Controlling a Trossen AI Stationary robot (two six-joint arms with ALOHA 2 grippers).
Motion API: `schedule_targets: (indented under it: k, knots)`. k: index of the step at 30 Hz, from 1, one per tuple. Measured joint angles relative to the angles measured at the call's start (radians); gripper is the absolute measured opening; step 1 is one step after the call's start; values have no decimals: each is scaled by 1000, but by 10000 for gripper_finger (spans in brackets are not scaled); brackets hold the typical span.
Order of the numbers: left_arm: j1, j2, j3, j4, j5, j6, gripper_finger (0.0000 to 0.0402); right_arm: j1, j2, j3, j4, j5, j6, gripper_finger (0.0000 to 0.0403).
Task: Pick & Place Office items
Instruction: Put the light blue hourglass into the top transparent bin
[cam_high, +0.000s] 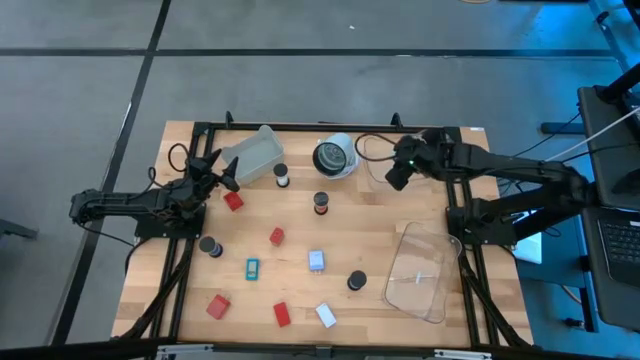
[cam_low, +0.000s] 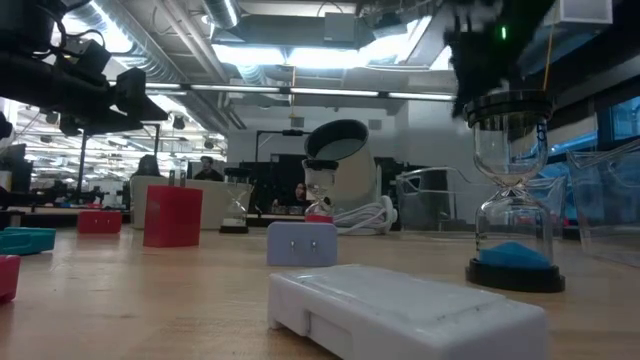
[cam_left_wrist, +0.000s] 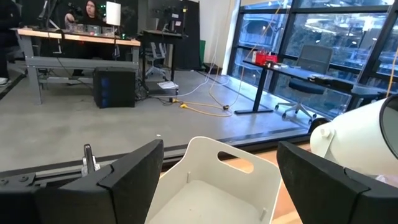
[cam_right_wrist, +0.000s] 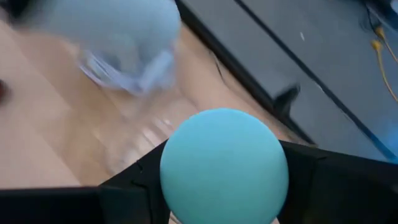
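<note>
Office items lie scattered on the wooden table (cam_high: 380, 230): red blocks (cam_high: 277, 237), a teal block (cam_high: 253, 267), a pale-blue block (cam_high: 316, 261), a white block (cam_high: 326, 315) and small hourglass-like pieces with round dark caps (cam_high: 357, 281). Over the far right part of the table, my right gripper (cam_high: 397, 178) is shut on one such piece with a round teal top (cam_right_wrist: 224, 149). At the far left my left gripper (cam_high: 222, 172) stands open and level, with nothing between its fingers. It faces an off-white tray (cam_left_wrist: 211, 180). My right gripper pinches the teal-topped piece between its two fingers (cam_right_wrist: 134, 186), one on each side just below the round top (cam_right_wrist: 180, 199). The fingers slant down from the table's right. The top hides the rest of the piece; the table shows blurred beyond it.
A white-and-black round object (cam_high: 335, 157) with a cable stands at the far middle. An off-white tray (cam_high: 255, 155) lies at the far left and a clear one at the near right. A black frame (cam_high: 330, 128) runs along the table's far edge.
</note>
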Motion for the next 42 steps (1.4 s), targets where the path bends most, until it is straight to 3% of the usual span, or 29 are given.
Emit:
schedule_targets:
  k: [7, 13, 17, 23, 29, 42]
  knots:
    - [0, 0, 0, 0, 0, 0, 310, -206, -48, -265, 274, -168, -38, 192]
    - [0, 0, 0, 0, 1, -3, 310, -387, -55, -315, 407, -277, -83, 193]
    - [0, 0, 0, 0, 1, -2, 310, -485, -20, -339, 405, -301, 26, 193]
    - [0, 0, 0, 0, -1, -2, 310, -522, 31, -358, 467, -252, 70, 194]
    - [0, 0, 0, 0, -2, -1, 310, -532, 60, -357, 514, -270, 118, 194]
    - [0, -1, 0, 0, -2, 1, 310, -532, 132, -357, 549, -218, 99, 193]
